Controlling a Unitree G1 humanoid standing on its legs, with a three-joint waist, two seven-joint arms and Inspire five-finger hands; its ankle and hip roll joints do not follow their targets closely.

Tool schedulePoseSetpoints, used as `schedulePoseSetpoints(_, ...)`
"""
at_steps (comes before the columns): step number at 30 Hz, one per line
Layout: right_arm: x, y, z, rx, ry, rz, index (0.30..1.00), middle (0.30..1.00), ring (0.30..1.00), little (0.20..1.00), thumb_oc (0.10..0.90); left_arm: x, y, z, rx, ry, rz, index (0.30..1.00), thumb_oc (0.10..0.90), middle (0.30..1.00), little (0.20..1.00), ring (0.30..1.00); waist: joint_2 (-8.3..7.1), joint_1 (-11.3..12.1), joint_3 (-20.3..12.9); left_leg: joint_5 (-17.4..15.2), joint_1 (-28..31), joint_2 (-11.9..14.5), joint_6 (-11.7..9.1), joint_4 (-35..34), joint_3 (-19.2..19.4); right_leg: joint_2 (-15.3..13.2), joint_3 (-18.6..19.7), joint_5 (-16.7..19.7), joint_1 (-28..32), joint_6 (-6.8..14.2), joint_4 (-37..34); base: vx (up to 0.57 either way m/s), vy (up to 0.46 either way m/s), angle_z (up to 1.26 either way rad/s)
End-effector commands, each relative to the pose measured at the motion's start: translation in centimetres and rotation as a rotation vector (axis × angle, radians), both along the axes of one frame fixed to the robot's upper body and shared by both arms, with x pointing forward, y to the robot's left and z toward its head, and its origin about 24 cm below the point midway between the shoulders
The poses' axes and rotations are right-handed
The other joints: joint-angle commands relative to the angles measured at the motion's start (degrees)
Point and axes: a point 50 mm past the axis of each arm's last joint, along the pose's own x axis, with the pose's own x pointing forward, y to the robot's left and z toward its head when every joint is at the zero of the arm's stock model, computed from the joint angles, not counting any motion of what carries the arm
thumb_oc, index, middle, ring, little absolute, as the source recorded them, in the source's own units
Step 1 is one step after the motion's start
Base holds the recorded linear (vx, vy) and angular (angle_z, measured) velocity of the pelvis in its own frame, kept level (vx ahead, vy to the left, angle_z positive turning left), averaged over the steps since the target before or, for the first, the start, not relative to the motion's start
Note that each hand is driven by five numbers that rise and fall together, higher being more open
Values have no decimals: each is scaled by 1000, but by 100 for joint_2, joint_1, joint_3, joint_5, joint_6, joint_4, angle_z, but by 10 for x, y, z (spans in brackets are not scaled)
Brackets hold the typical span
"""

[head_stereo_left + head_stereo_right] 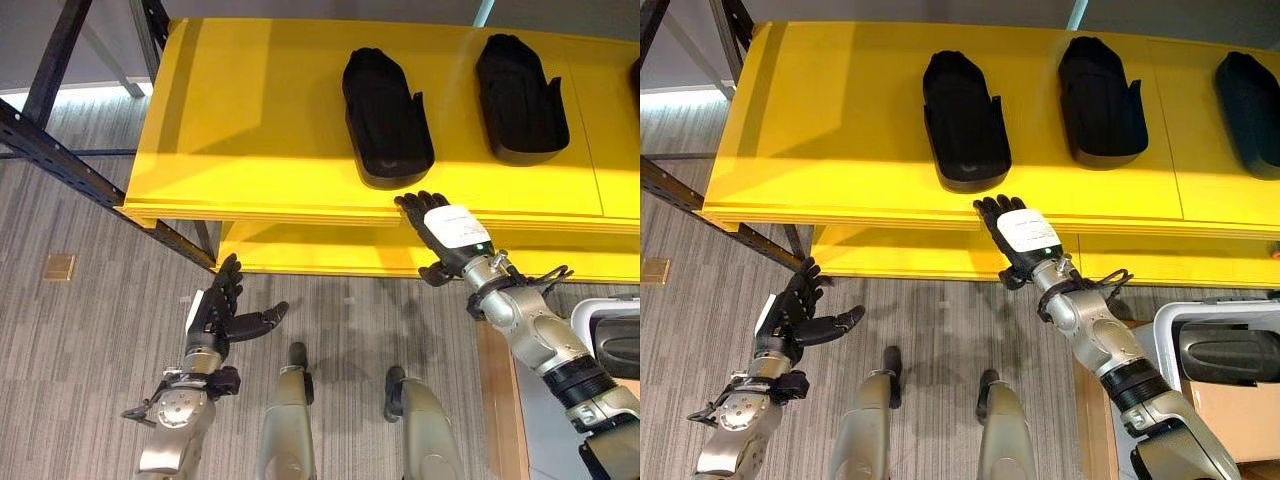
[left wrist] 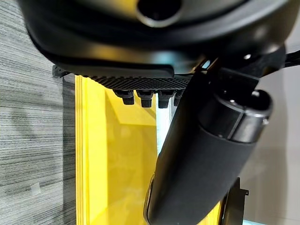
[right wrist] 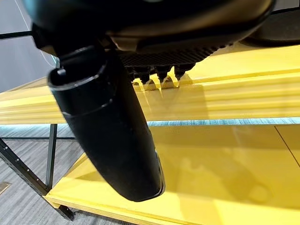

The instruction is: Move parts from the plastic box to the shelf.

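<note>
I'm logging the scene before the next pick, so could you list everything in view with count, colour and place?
Moulded black plastic parts: three, black, lying apart in a row on the top board of the shelf: left, middle, right.
Yellow two-level shelf: one, yellow boards on a dark metal frame, across the far side of the scene.
Grey plastic box: one, pale rim, at the lower right, with one more black part inside.
Floor plate: one, brass-coloured, set in the grey carpet at left.
Left hand: open, empty, over the carpet.
Right hand: open, empty, fingers at the shelf's front edge.
</note>
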Motion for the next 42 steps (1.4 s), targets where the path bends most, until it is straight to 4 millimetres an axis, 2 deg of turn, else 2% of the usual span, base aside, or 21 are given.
schedulePoseSetpoints(1,12,11,39,25,-169,26,1000,1000,1000,1000,900,-2,6,45,51,-234,-7,1000,900,1000,1000,1000,-69,119,-352,178,-377,272,-70,-30,-363,-295,254,504,544,196,-810,0,0,0)
schedulePoseSetpoints(28,20,19,63,16,-216,56,1000,1000,1000,1000,900,-3,9,47,61,-242,-4,1000,900,1000,1000,1000,-121,224,-366,146,-478,223,-26,3,-418,-314,234,503,494,211,-803,2,1,0)
schedulePoseSetpoints(42,23,30,76,57,-255,84,1000,1000,1000,1000,900,-4,11,49,57,-255,28,1000,900,1000,1000,1000,-127,275,-401,149,-503,205,-7,-22,-423,-318,235,524,457,206,-807,0,0,0)
